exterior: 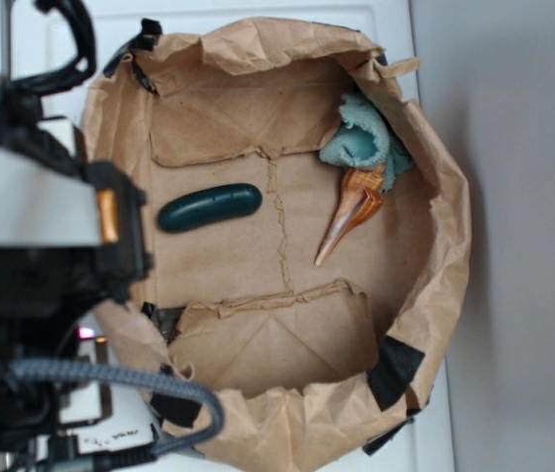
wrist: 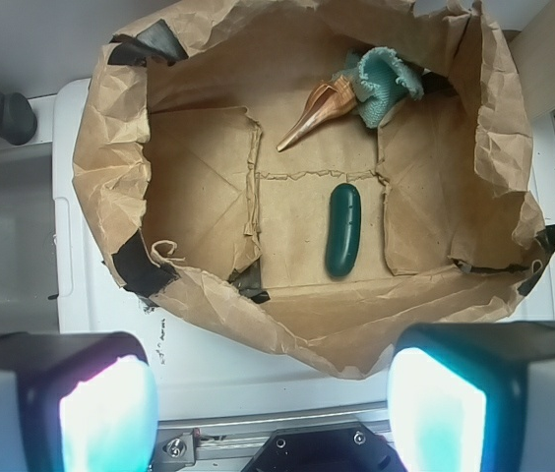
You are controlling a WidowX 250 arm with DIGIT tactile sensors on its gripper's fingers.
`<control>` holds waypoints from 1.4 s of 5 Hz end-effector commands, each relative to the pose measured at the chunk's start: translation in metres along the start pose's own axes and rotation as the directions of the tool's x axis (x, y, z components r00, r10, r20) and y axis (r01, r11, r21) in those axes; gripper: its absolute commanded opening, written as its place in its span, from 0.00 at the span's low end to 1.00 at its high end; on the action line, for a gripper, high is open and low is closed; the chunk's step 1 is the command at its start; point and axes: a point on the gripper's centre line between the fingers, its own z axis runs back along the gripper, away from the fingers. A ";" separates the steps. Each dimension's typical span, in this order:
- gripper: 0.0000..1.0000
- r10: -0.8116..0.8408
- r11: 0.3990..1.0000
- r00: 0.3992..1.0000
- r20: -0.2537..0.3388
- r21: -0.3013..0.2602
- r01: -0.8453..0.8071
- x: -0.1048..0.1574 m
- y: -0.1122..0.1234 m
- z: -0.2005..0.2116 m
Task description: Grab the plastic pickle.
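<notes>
Tool: the tool (wrist: 273, 403) has its two pads (wrist: 105, 413) spread wide at the bottom of the wrist view, with nothing between them; it hangs above the near rim of the bag, well apart from everything inside.
Arm: the black arm (exterior: 41, 246) fills the left of the exterior view, with a grey braided cable (exterior: 110, 379) curling below it.
Bag: a brown paper bag (wrist: 110, 177), its walls rolled down and crumpled, sits on a white desk (wrist: 209, 369); black tape (exterior: 393, 372) patches its rim in several places.
Plastic pickle: the plastic pickle (wrist: 342, 230) lies flat on the creased bag floor, near the middle (dark green, glossy), touching nothing else.
Cone shell: a striped orange-brown cone shell (wrist: 317, 110) lies farther in, well apart from the pickle.
Cloth: a light-teal cloth (wrist: 384, 85) is bunched in the far corner, touching the shell's wide end.
</notes>
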 end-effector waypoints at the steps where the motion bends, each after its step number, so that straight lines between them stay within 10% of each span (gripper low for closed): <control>1: 1.00 0.157 0.988 0.984 0.086 -0.024 -0.155 0.037 0.024 -0.039; 6: 1.00 0.095 0.993 0.971 0.220 0.049 -0.109 0.042 0.048 -0.180; 7: 0.00 0.119 0.989 0.971 0.205 0.058 -0.134 0.042 0.045 -0.182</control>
